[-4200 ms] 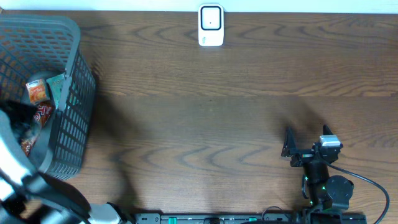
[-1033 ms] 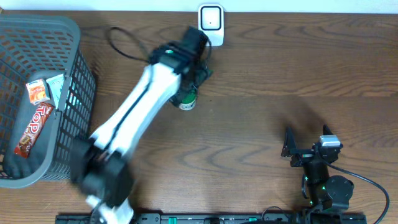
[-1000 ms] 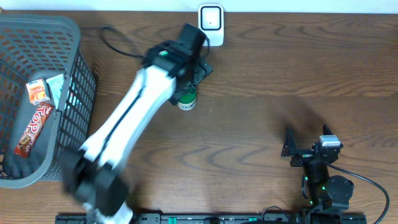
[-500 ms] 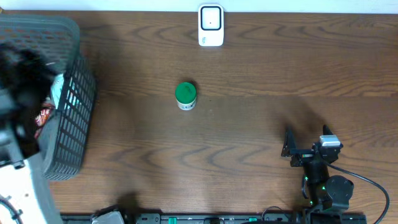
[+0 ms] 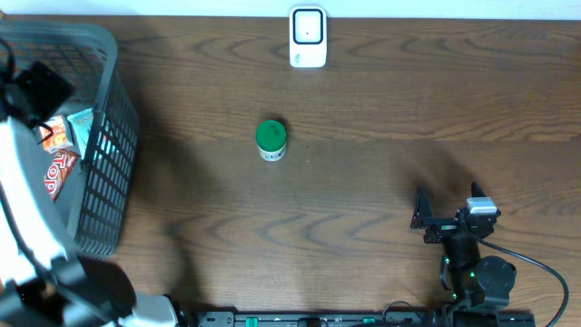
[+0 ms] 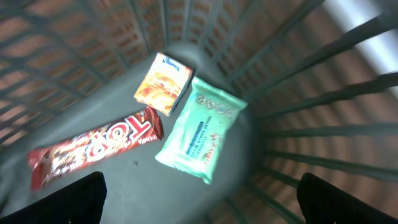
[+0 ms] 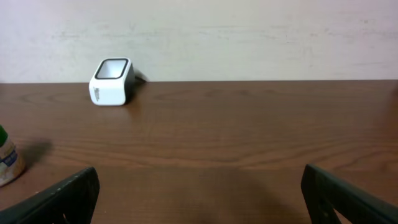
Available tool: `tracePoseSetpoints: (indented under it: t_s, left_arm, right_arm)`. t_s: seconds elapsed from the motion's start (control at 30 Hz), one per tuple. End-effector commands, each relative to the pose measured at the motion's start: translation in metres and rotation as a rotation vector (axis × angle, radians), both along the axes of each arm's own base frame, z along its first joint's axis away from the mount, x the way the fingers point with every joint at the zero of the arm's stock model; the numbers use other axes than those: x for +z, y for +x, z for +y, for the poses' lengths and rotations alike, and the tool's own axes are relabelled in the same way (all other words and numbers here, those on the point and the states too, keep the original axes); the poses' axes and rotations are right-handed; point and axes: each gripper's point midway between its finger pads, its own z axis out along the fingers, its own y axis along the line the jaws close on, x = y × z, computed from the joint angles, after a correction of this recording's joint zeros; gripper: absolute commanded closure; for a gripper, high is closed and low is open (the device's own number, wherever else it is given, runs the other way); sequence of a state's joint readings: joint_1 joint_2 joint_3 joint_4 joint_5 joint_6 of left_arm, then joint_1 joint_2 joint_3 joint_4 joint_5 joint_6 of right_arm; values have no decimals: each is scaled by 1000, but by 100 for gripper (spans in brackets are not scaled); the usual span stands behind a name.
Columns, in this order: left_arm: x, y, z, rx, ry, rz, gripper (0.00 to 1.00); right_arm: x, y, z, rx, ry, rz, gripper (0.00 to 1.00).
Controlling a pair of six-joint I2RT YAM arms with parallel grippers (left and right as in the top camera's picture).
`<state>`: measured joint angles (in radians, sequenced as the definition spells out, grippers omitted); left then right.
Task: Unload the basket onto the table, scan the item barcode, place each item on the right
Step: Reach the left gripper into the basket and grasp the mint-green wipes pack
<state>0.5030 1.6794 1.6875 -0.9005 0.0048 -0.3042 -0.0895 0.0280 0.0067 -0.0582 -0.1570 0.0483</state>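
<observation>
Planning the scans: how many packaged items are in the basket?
3 on the basket floor: orange box, red bar below-left of it, mint-green packet below-right of it. Others may be out of frame.

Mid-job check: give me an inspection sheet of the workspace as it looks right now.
Surface: dark wood-grain table.
Job's things: white scanner at the far edge; green-capped bottle standing before it, apart; grey basket holding red bar, orange packet, mint pouch.
Clutter: nothing seen.
Grippers: left gripper over the basket's contents, jaws open, empty; right gripper low at the near edge, jaws open, empty.
Cables: black cable at the near right corner.
Surroundings: pale wall behind the table.
</observation>
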Motion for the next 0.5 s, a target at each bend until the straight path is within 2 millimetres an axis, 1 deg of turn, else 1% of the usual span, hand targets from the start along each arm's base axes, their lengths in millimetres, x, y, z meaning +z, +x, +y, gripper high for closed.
tracePoseSetpoints:
  t_s: [0.0,0.1,0.23,0.47]
  left_arm:
    - [-50,15,8,-150,18,133,2]
    - [-88,23,12,-178,-12,205,2]
    - [-130,27,13,-206,-51,282,2]
    - [-188,25,12,-212,-120,381,2]
  right_arm:
    - [-1,0,1,3,6,3,1]
    - [-1,0,1,3,6,3,1]
    - [-1,0,1,3,6,3,1]
    - [-1,0,1,3,6,3,1]
